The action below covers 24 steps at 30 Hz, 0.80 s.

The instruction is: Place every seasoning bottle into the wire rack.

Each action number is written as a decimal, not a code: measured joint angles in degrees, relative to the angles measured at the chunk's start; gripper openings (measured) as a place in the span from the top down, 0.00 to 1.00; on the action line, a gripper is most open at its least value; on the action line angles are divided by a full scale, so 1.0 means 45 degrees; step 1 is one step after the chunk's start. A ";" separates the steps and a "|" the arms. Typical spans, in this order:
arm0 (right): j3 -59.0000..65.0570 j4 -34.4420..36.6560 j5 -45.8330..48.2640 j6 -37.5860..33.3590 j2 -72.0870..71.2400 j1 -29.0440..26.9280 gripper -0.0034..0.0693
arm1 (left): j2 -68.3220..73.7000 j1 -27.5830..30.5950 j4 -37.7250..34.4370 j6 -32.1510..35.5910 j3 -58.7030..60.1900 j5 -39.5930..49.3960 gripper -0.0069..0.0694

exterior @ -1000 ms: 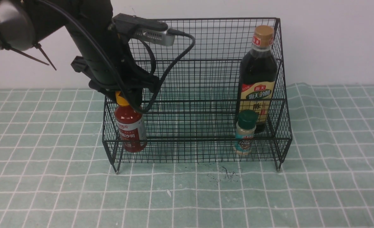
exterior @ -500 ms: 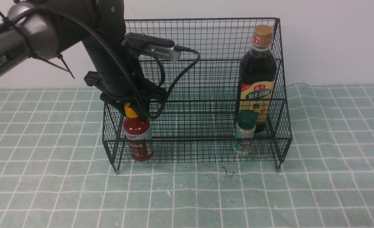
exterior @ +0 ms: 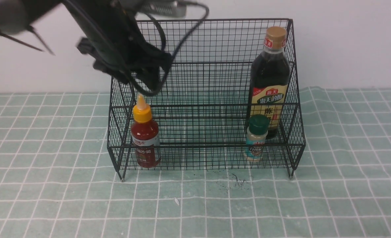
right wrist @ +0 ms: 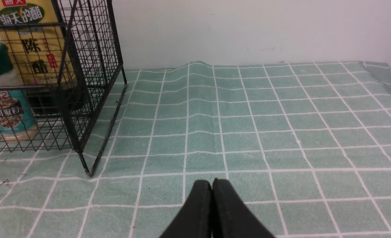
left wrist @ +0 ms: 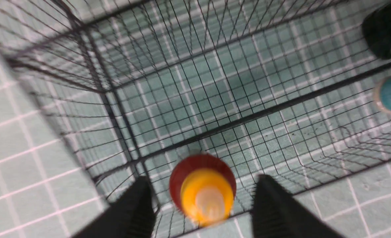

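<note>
The black wire rack (exterior: 208, 20) stands at the back of the table. On its lower tier at the left, a red squeeze bottle (exterior: 145, 138) with a yellow nozzle stands upright. My left gripper (exterior: 142, 86) hangs open just above the nozzle, blurred and touching nothing. From the left wrist the bottle (left wrist: 202, 191) shows between the spread fingers (left wrist: 139, 205). On the rack's right side a tall dark bottle (exterior: 270, 79) stands behind a green-capped shaker (exterior: 257, 137). My right gripper (right wrist: 212, 181) is shut and empty, low over the cloth to the right of the rack (right wrist: 83, 99).
A green checked cloth (exterior: 347, 165) covers the table up to a white wall. Dark smudges (exterior: 237, 181) mark the cloth in front of the rack. The cloth has a raised fold (right wrist: 195, 66) near the wall, right of the rack.
My left gripper has let go of the red bottle and risen. The bottle was lowered to the right into the rack and now stands free on the lower tier.
</note>
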 joint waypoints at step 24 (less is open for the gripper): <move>0.0000 0.0000 0.0000 0.0000 0.0000 0.0000 0.97 | -1.3515 0.0000 -0.0028 -0.0122 1.2951 -0.7343 0.92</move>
